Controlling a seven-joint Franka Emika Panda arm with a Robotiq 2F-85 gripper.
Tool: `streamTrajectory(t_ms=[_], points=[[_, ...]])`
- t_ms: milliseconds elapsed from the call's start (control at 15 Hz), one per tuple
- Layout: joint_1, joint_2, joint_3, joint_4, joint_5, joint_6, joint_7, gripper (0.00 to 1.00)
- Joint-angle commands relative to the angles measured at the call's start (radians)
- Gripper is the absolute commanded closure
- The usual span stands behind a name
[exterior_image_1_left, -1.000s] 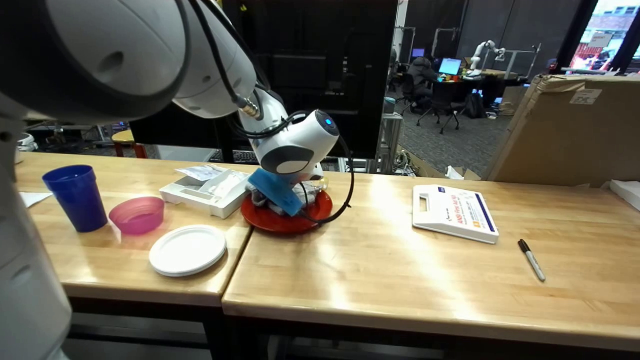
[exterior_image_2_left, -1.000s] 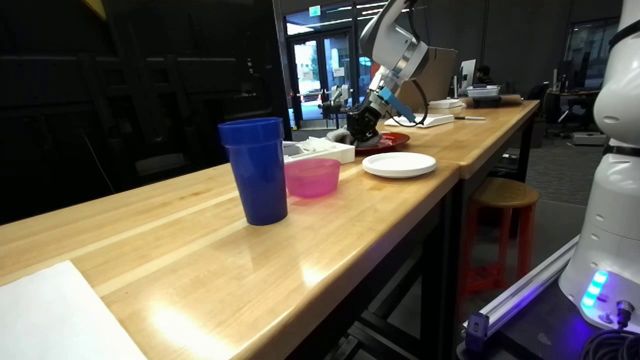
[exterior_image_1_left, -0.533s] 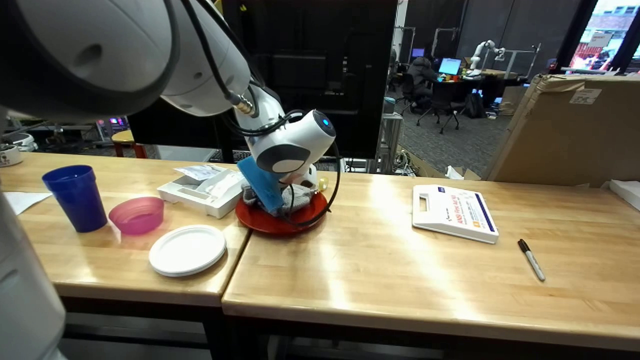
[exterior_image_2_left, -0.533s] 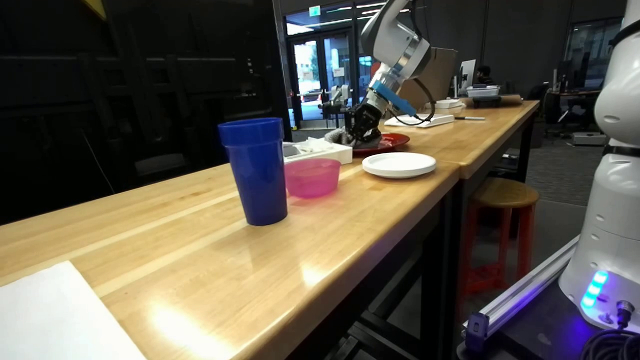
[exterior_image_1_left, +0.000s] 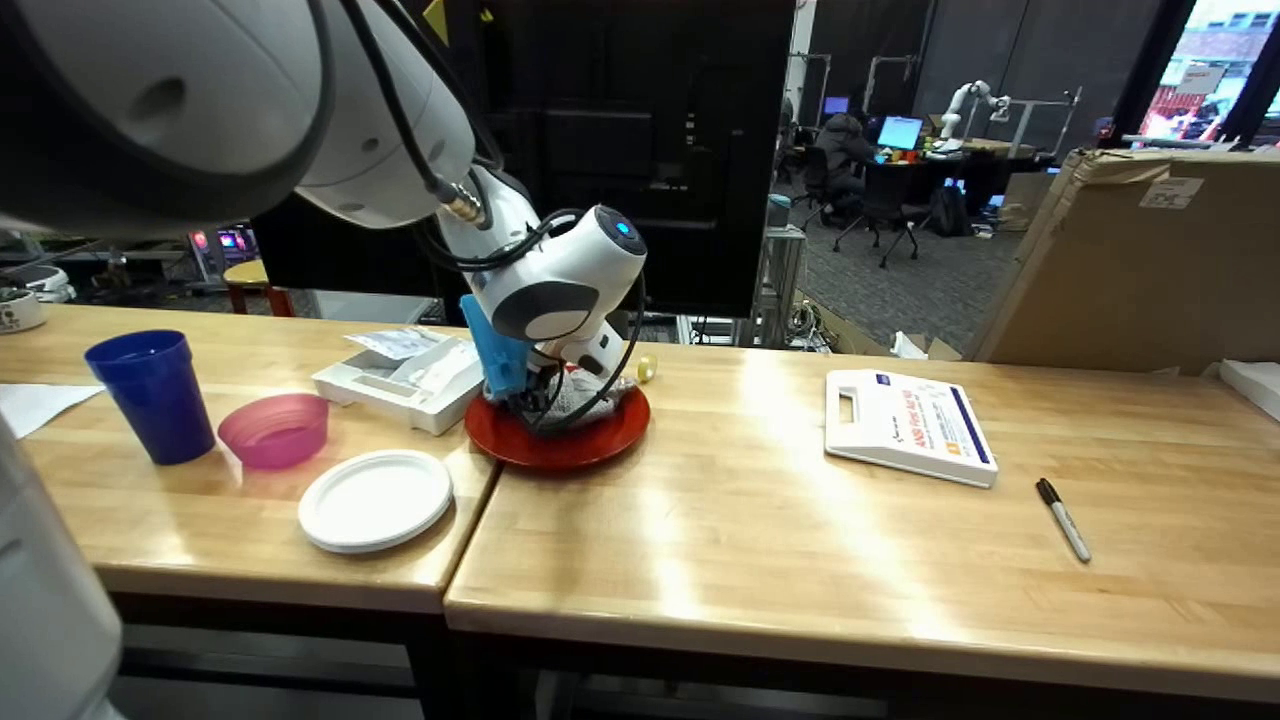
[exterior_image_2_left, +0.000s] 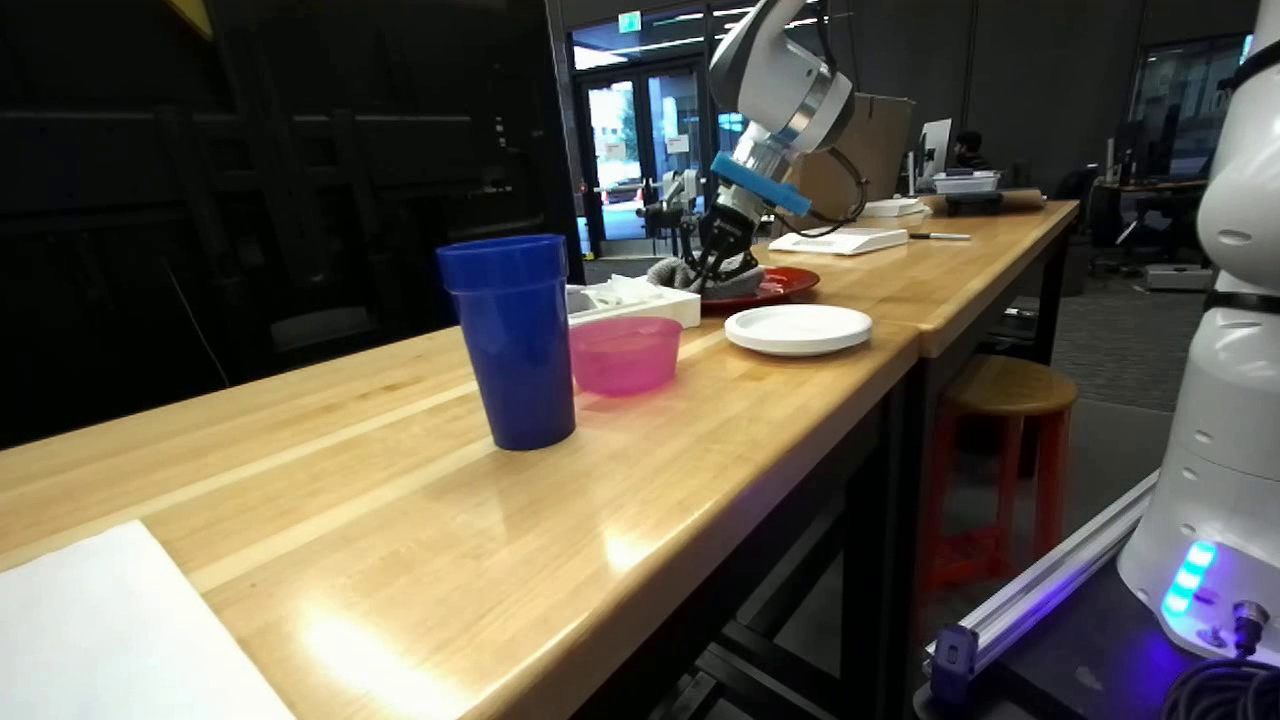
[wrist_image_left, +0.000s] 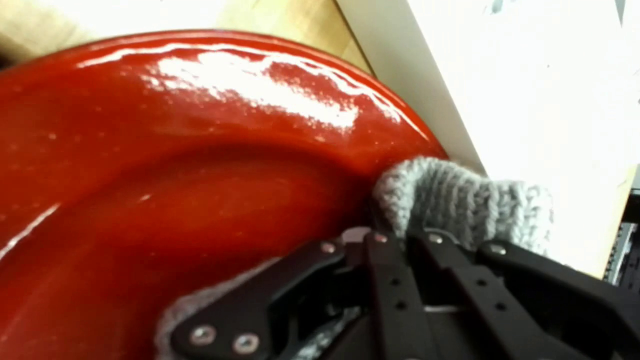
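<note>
Have gripper (wrist_image_left: 406, 240) clenched against grey cloth (wrist_image_left: 467, 210); can't tell if pinching any. See cloth on red plate (wrist_image_left: 225, 190), crossing rim (wrist_image_left: 280, 52), tight by white box (exterior_image_1_left: 385, 404); well apart from first-aid case (exterior_image_1_left: 910, 430).

Before me, glare whitens the rim of the red plate (wrist_image_left: 210, 185); beside it, overexposure blanks the white plastic tray (wrist_image_left: 510, 90) and pales the grey knit cloth (wrist_image_left: 470, 205). Reflections streak the wooden tabletop (exterior_image_1_left: 740, 560) near the plate.
</note>
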Motion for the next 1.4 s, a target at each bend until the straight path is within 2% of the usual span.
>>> streamTrajectory(t_ms=[0,267,467,600,1000,1200,1333], points=[[0.023,-0.057,0.012,-0.053,-0.168,0.087,0.233,0.98],[0.026,-0.073,0.021,-0.056,-0.379,0.097,0.488,0.98],[0.026,-0.069,0.028,-0.034,-0.446,0.056,0.665,0.98],[0.026,-0.064,0.030,-0.017,-0.426,0.015,0.766,0.98],[0.030,-0.048,0.035,0.013,-0.375,-0.032,0.932,0.98],[0.024,-0.047,0.028,0.020,-0.305,-0.052,0.978,0.98],[0.016,-0.049,0.020,0.011,-0.247,-0.019,1.022,0.98]])
